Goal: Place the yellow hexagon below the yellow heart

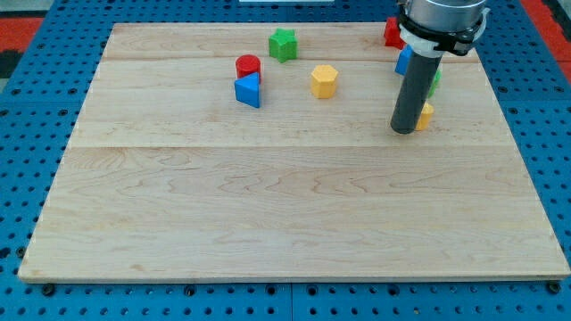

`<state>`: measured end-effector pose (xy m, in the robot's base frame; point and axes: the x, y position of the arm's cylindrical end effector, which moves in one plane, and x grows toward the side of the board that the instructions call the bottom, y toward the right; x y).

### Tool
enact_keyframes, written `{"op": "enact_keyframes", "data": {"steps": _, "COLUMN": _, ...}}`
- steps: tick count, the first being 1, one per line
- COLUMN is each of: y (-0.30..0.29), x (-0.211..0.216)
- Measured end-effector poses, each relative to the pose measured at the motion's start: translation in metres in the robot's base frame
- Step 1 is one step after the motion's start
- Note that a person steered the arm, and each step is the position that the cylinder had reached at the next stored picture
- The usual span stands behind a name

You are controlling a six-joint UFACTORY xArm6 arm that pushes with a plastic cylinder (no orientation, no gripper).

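The yellow hexagon (324, 80) lies on the wooden board (285, 205) in the upper middle. A yellow block, probably the yellow heart (426, 115), sits at the upper right, mostly hidden behind my rod. My tip (404, 130) rests on the board touching the left side of that yellow block, well to the right of the hexagon and a little lower in the view.
A green star-like block (283, 43) sits at the top centre. A red cylinder (248, 65) touches a blue block (248, 90) left of the hexagon. A red block (392, 33), a blue block (404, 61) and a green block (434, 80) are partly hidden by the arm.
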<state>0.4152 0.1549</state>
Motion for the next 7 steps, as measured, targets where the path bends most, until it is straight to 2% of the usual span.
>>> {"op": "enact_keyframes", "data": {"steps": 1, "y": 0.019, "x": -0.008}}
{"op": "enact_keyframes", "data": {"steps": 2, "y": 0.022, "x": 0.038}}
{"op": "enact_keyframes", "data": {"steps": 3, "y": -0.092, "x": 0.036}}
{"op": "enact_keyframes", "data": {"steps": 4, "y": -0.098, "x": -0.01}}
{"op": "enact_keyframes", "data": {"steps": 6, "y": -0.148, "x": -0.092}}
{"op": "enact_keyframes", "data": {"steps": 7, "y": -0.127, "x": -0.106}}
